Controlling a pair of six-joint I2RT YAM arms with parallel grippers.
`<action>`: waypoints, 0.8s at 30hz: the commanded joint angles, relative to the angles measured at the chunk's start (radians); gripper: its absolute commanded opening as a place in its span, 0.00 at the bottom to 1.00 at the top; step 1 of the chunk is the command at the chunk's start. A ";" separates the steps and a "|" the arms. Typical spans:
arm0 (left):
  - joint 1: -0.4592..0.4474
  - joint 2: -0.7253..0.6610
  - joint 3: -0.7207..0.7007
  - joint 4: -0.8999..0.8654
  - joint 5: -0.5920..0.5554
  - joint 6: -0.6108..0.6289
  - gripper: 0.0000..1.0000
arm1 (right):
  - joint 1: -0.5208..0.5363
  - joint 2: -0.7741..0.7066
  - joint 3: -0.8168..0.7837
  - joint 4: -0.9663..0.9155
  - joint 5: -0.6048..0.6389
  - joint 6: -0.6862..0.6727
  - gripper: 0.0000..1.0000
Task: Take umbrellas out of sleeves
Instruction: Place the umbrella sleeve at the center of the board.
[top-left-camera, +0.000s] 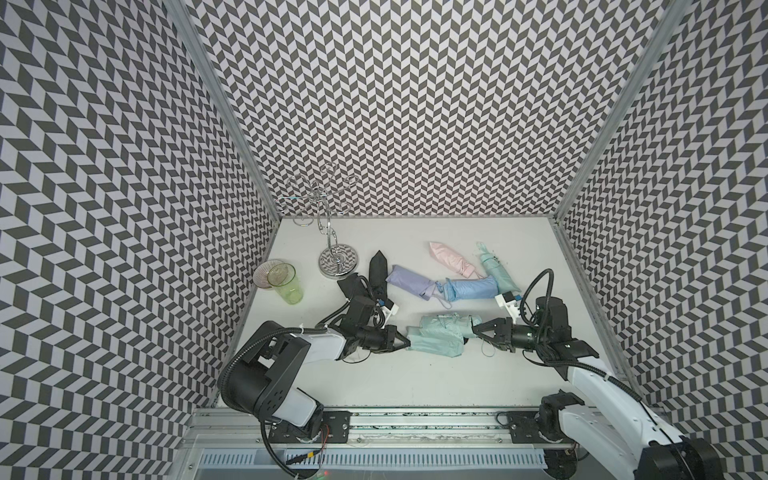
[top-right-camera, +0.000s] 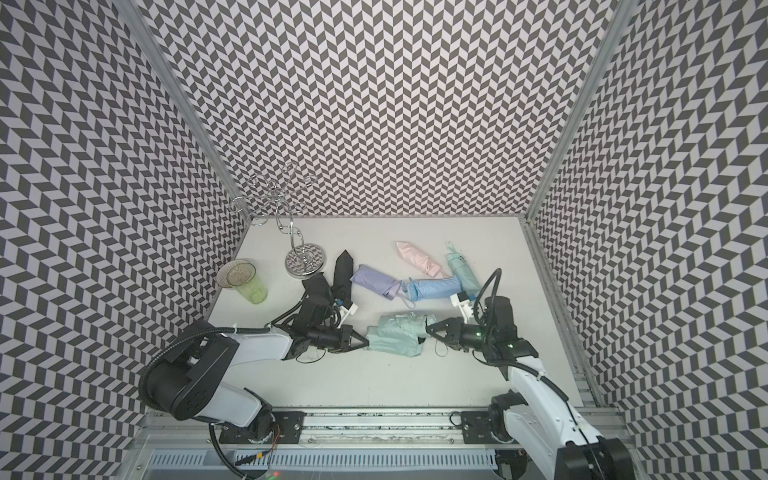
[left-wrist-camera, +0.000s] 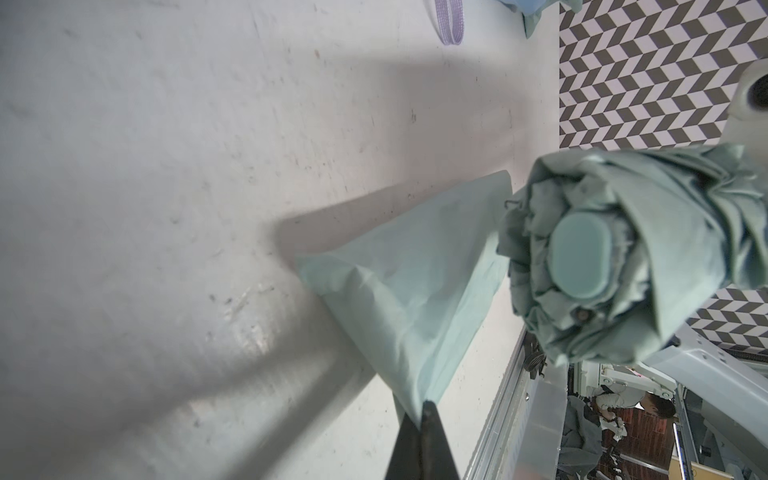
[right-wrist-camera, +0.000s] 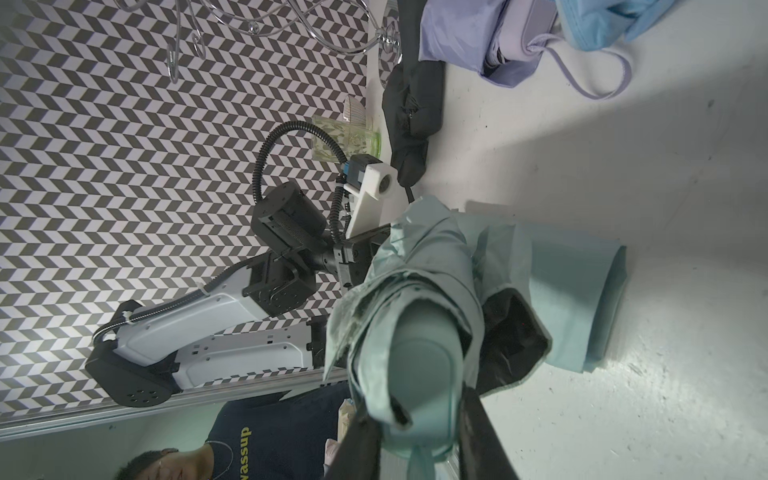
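Left wrist view, Ben: what is the left gripper (left-wrist-camera: 424, 409) on?

Pinched tight, Ana, on one end of the mint green sleeve (left-wrist-camera: 407, 286). The sleeve lies flat and limp on the white table (left-wrist-camera: 166, 208). Just beside it the mint green umbrella (left-wrist-camera: 623, 257) shows its bare end cap, with loose pleats around it.

And the right gripper (right-wrist-camera: 419, 432)?

Closed on that umbrella's handle, one finger on either side in the right wrist view. The sleeve's open mouth, dark inside, gapes next to the umbrella fabric.

Where does the pair sit overall?

In both top views it is mid-table, between the two arms. The left gripper is at the sleeve's end nearest the left arm, and the right gripper is at the umbrella's opposite end. The umbrella overlaps the sleeve's far edge; whether any of it is inside, I cannot tell.

The rest?

A row lies behind them: black umbrella (top-left-camera: 378, 266), lilac umbrella (top-left-camera: 411, 280), light blue umbrella (top-left-camera: 471, 289), pink umbrella (top-left-camera: 451, 259) and far mint green umbrella (top-left-camera: 496, 272). A green cup (top-left-camera: 286, 284) touches a clear cup (top-left-camera: 266, 274) by the left wall. A chrome stand (top-left-camera: 338, 264) is near them.
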 joint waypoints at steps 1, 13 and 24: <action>0.005 0.013 0.021 -0.008 -0.008 0.021 0.00 | 0.008 -0.003 -0.026 0.149 -0.060 -0.003 0.00; 0.005 0.058 0.032 0.009 0.001 0.012 0.00 | 0.007 0.095 -0.111 0.216 -0.041 -0.065 0.00; 0.037 -0.025 0.088 -0.192 -0.018 0.057 0.66 | 0.005 0.164 -0.116 0.137 0.111 -0.159 0.00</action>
